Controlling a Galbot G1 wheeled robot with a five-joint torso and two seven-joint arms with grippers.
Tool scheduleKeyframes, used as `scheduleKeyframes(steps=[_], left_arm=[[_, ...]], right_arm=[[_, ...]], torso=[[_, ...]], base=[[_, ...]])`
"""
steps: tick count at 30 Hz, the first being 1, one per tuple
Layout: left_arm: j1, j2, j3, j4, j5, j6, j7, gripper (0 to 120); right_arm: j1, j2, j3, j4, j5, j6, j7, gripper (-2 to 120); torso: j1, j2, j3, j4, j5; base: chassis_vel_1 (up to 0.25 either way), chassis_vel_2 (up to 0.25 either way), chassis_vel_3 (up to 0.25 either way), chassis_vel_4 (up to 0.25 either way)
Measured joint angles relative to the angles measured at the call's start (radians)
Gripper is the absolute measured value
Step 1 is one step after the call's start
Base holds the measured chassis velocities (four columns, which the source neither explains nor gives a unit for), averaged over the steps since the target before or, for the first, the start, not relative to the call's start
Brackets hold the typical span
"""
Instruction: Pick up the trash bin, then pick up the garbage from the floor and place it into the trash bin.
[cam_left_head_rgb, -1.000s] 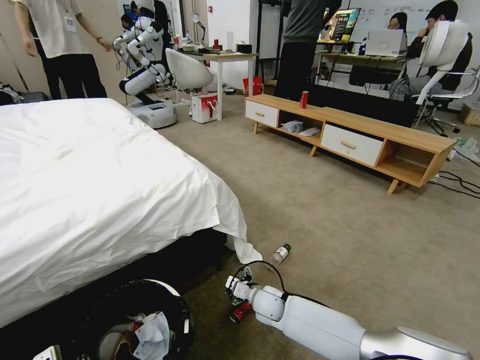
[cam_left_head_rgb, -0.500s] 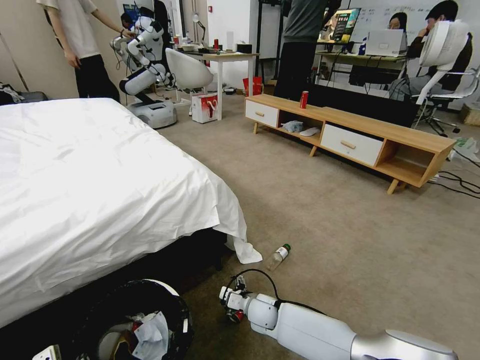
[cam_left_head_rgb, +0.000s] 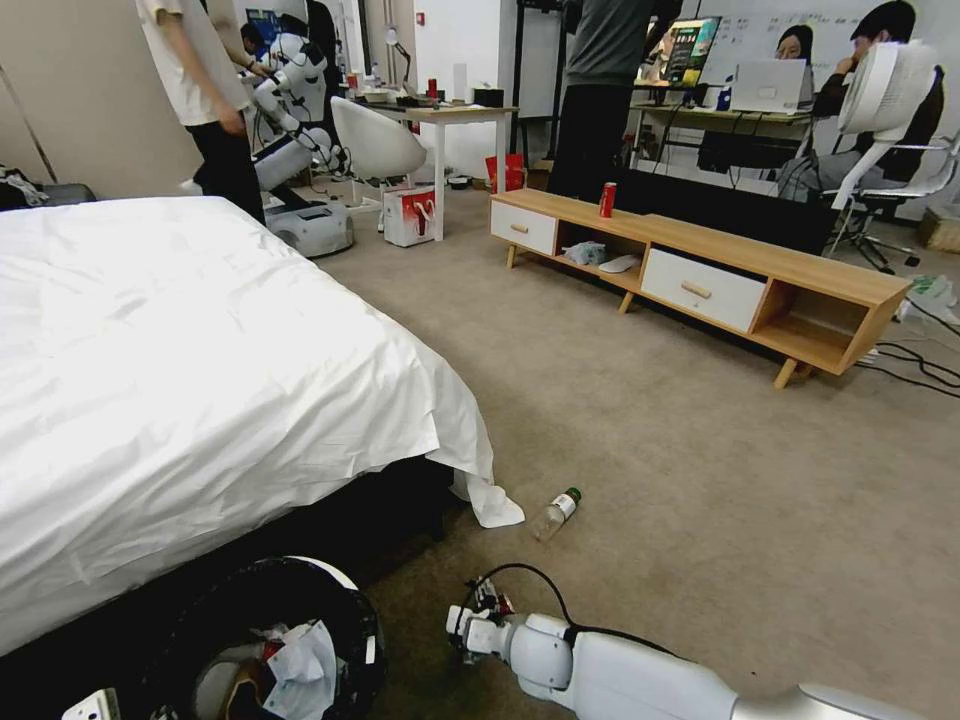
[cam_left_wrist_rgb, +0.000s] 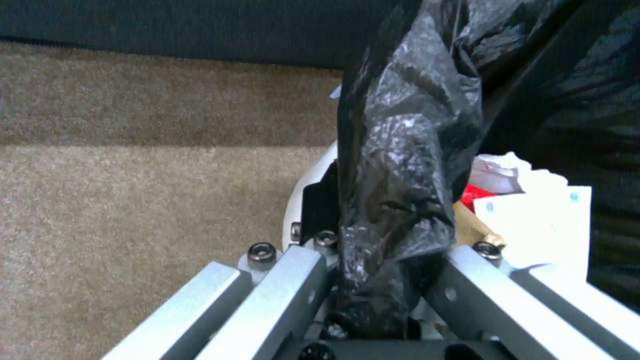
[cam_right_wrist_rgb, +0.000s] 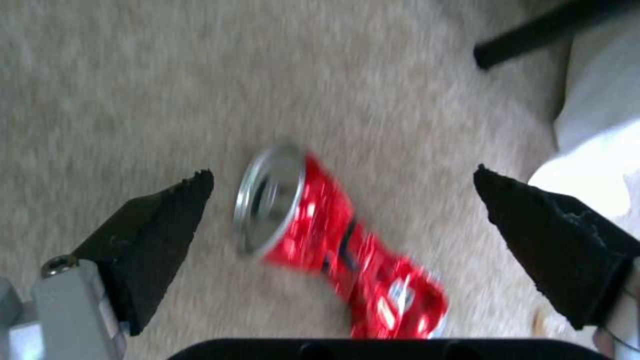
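Bin and can only partly seen

We see the bin (cam_left_head_rgb: 275, 640) cropped at the edge; the blurred can (cam_right_wrist_rgb: 333, 240) hides its label.

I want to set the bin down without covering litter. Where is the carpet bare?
Bare carpet runs wide between the bed and the wooden cabinet. Crowded: by the bed corner lie the clear bottle and, between the right gripper fingers, the crushed red can.
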Motion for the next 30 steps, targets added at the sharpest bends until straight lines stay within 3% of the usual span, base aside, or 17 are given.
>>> scheduleKeyframes(steps=[13,30], left_arm=[[-0.003,0.003,0.005,0.005,0.003,0.0,0.0,0],[-0.006,-0.008,0.01,0.015,0.018,0.0,0.005,0]], right_arm=[[-0.044,-0.031,0.036,-0.046,-0.016,0.02,0.018,100],[-0.017,0.023,0.079,-0.154,-0.038,0.08,0.026,100]], torso=[[0.0,0.0,0.0,0.0,0.0],[0.0,0.0,0.0,0.0,-0.0001]], base=[[0.0,0.0,0.0,0.0],[0.0,0.0,0.0,0.0]])
